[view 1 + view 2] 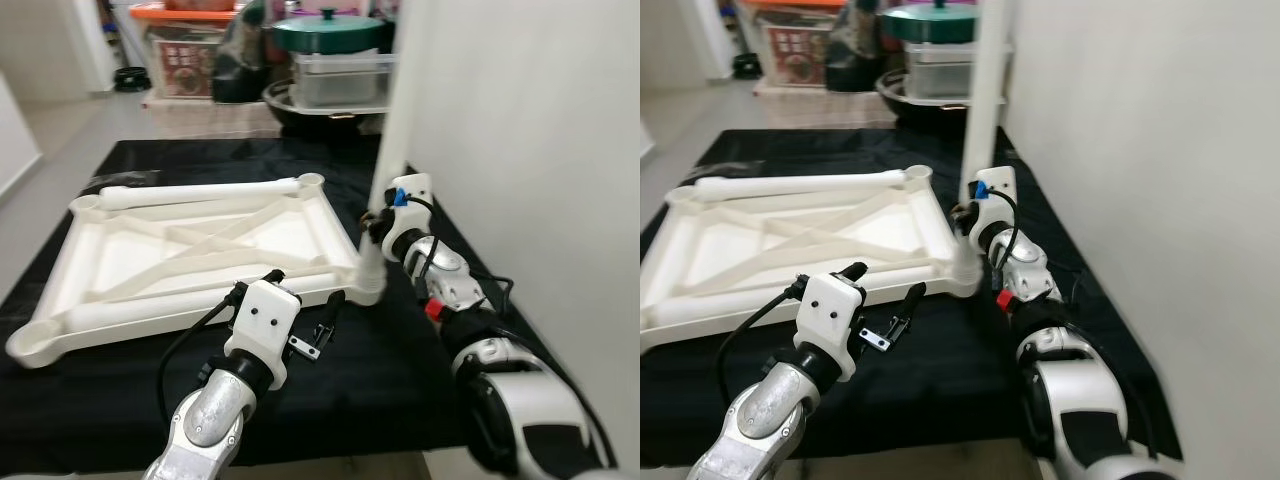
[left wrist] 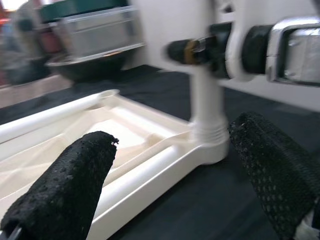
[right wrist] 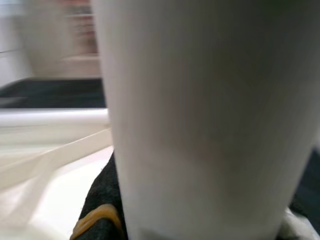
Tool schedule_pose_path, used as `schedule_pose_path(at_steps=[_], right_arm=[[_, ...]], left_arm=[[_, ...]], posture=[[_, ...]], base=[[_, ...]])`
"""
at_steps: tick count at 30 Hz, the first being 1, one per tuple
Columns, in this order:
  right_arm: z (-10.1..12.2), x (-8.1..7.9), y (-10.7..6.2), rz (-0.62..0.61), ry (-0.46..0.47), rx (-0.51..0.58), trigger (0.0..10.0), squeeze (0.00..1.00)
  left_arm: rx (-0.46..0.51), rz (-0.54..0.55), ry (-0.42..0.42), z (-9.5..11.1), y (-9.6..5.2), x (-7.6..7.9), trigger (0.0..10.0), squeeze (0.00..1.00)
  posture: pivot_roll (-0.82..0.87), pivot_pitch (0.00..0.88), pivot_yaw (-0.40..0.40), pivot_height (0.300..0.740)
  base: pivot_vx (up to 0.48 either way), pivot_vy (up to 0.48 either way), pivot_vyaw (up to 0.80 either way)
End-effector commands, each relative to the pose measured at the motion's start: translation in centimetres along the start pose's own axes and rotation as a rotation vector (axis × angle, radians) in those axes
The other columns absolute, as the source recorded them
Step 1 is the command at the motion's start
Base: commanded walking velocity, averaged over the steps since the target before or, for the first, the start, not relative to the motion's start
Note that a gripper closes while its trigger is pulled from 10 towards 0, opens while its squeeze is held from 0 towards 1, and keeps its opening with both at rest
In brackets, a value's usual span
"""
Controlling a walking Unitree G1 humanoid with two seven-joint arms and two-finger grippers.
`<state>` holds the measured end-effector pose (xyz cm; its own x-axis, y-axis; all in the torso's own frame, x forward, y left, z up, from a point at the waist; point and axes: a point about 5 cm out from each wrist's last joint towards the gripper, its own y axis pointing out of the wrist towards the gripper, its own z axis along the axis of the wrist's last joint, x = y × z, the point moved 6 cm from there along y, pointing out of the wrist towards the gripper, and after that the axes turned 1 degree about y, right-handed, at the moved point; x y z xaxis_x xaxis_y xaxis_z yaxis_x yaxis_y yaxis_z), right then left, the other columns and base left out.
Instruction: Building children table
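a black cloth-covered surface runs from the upper left of the head view down to the lower edge and carries everything here. on it, across the left and middle of the frame, lies a white plastic table frame, flat, with crossed braces inside and round sockets at its corners. along the frame's far edge, toward the upper middle, rests a loose white tube. at the frame's near right corner, in the middle of the frame, a white leg stands upright in the socket. beyond the cloth's far edge, at the top, the grey floor shows.
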<state>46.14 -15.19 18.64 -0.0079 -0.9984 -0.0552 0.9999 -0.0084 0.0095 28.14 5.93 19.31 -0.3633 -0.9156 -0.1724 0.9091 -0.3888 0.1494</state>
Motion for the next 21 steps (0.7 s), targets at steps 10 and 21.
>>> schedule_pose_path(at_steps=[10,21], right_arm=[[-2.4,-2.2,-2.7,-0.143,0.167,-0.059,10.0,0.0],[0.3,-3.7,-2.4,0.19,0.172,0.124,10.0,0.0]], left_arm=[[-0.011,-0.002,0.002,-0.4,0.1,0.2,10.0,0.0],[-0.011,0.0,-0.005,-0.5,0.2,0.2,10.0,0.0]], posture=[[0.12,0.009,-0.048,0.74],[0.1,0.003,-0.051,0.74]], base=[[0.0,0.0,0.0],[0.0,0.0,0.0]])
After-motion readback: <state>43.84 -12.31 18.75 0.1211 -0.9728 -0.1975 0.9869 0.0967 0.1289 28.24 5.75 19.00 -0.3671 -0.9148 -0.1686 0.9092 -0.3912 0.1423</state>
